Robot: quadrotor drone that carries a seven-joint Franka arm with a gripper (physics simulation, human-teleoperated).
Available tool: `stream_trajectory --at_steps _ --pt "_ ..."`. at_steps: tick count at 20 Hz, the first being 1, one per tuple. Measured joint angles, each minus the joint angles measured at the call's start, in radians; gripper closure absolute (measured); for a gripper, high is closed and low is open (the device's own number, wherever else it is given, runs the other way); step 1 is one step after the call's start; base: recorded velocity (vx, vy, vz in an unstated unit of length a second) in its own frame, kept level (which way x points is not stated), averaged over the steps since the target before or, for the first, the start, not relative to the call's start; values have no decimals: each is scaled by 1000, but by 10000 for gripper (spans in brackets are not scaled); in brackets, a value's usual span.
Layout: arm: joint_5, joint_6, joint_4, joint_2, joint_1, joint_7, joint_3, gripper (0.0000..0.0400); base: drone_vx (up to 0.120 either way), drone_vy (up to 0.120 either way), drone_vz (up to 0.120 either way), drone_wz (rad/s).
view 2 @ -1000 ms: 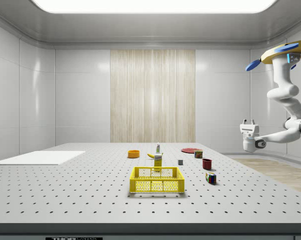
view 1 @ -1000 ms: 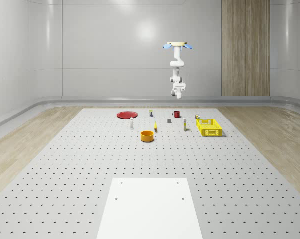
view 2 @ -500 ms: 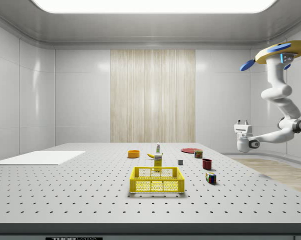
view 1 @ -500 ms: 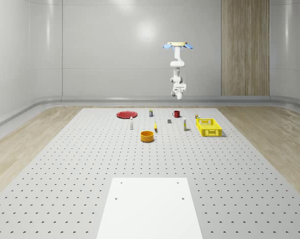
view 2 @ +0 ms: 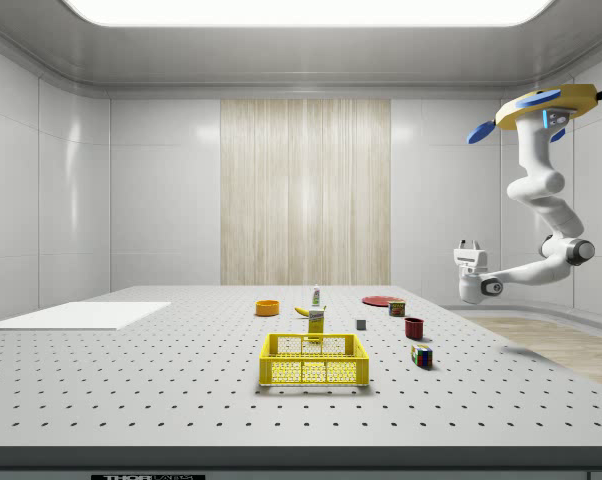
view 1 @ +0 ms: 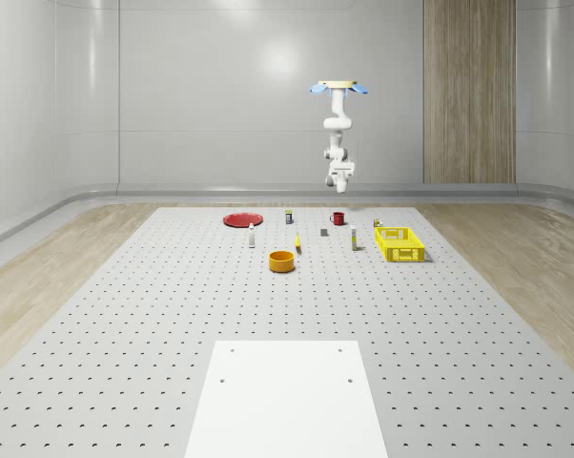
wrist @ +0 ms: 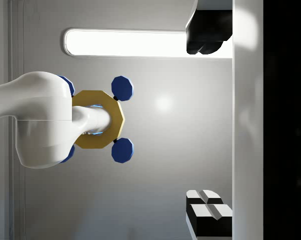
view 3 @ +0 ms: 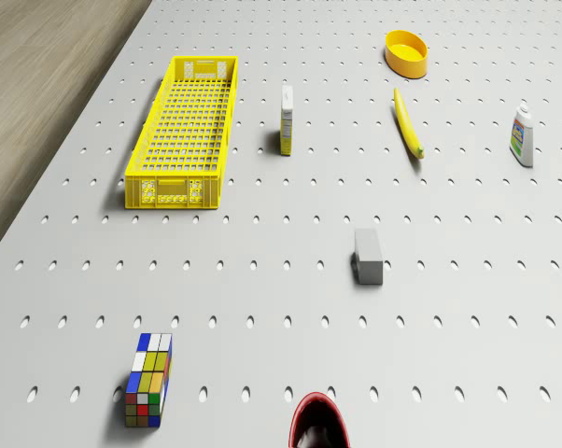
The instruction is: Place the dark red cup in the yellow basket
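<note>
Red cup (view 2: pixel 414 327) sits upright on bench (view 1: pixel 173 315), untouched, near bench's far edge; cube (view 3: pixel 149 380) just beside it, grey block (view 3: pixel 368 256) near. Yellow basket (view 2: pixel 314 361) well apart from cup, open top up, nothing in it, so drop-in looks easy. Drone (view 2: pixel 551 103) hovers high, off beyond cup by bench edge. Gripper (view 2: pixel 468 246) points up toward ceiling, well above cup, not posed for grasp yet. Fingers (wrist: pixel 205 35) look wide apart in wrist view, holding nothing. Grasp step not begun, I'd say.
</note>
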Motion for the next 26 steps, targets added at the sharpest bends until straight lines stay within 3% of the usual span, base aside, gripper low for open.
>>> stream_trajectory --at_steps 17,26 --pt "-72 13 -11 -10 -16 9 52 0 118 0 0 0" --pt "-337 27 -58 -24 -75 46 239 0 120 0 -18 0"
